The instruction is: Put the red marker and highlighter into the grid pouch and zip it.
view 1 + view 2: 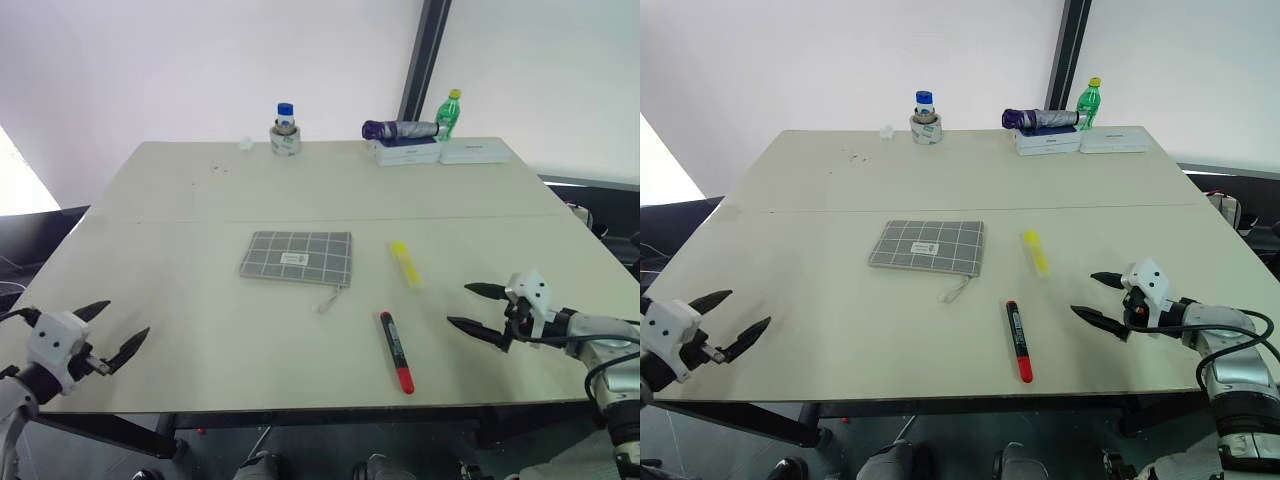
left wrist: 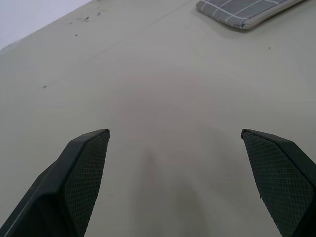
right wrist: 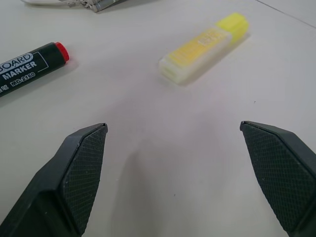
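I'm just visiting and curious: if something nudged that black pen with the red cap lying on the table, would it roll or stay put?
The slim black marker with a red cap looks round-barrelled, so a sideways nudge would probably roll it across the smooth beige tabletop. It looks stiff and probably light.

grid pouch (image 1: 927, 246) centre | highlighter (image 1: 1035, 252) beside | red marker (image 1: 1017, 340) nearer | both hands spread, empty

Bare tabletop (image 1: 200, 300) between left gripper (image 1: 112, 329) and pouch (image 1: 296, 256). Right gripper (image 1: 470, 307) near highlighter (image 1: 404, 263), marker (image 1: 396, 351); approach unobstructed. Clutter at far edge only.
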`<state>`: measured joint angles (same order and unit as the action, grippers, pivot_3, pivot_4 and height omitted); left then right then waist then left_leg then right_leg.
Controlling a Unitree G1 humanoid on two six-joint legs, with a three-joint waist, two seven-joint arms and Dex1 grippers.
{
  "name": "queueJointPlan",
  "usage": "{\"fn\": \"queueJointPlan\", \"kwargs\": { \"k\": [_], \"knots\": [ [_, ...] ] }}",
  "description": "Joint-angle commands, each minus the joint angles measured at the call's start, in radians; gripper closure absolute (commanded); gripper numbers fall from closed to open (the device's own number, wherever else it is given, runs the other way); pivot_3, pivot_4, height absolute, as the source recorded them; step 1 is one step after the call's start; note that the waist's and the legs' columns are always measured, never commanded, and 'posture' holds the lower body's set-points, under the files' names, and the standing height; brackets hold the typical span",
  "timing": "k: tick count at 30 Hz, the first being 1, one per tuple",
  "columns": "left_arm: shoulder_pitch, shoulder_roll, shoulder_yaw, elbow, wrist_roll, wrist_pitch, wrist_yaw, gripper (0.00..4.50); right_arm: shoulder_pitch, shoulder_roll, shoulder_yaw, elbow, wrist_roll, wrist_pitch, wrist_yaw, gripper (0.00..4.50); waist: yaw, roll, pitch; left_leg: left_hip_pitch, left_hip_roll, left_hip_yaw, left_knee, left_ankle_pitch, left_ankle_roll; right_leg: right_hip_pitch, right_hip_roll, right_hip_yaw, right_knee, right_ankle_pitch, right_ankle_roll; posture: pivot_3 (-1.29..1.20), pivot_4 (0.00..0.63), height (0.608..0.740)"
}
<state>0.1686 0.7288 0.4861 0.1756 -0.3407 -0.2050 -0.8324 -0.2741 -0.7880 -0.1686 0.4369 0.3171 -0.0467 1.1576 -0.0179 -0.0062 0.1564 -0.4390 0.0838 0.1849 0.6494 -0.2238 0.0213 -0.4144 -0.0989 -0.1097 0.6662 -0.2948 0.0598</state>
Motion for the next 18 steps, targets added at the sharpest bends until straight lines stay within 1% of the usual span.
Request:
{"fn": "queueJointPlan", "kwargs": {
  "k": [1, 3, 18],
  "knots": [
    [-0.005, 0.011, 0.037, -0.01, -0.006, -0.033, 0.011, 0.0, -0.017, 0.004, -0.008, -0.007, 0.0, -0.018, 0.0, 0.02, 0.0, 0.0, 0.0, 0.0, 0.0, 0.0, 0.0, 0.0, 0.0, 0.0, 0.0, 0.0, 0.0, 0.0, 0.0, 0.0, 0.15, 0.74],
    [-0.015, 0.016, 0.035, -0.005, 0.028, -0.048, 0.041, 0.0, -0.017, 0.004, -0.008, -0.008, 0.001, -0.018, 0.0, 0.02, 0.001, 0.0, 0.0, 0.0, 0.0, 0.0, 0.0, 0.0, 0.0, 0.0, 0.0, 0.0, 0.0, 0.0, 0.0, 0.0, 0.15, 0.74],
    [-0.019, 0.006, 0.019, 0.019, 0.028, -0.098, 0.032, 0.0, -0.048, 0.024, 0.012, -0.018, -0.003, 0.008, -0.008, 0.02, 0.001, 0.0, 0.0, 0.0, 0.0, 0.0, 0.0, 0.0, 0.0, 0.0, 0.0, 0.0, 0.0, 0.0, 0.0, 0.0, 0.15, 0.74]
  ]
}}
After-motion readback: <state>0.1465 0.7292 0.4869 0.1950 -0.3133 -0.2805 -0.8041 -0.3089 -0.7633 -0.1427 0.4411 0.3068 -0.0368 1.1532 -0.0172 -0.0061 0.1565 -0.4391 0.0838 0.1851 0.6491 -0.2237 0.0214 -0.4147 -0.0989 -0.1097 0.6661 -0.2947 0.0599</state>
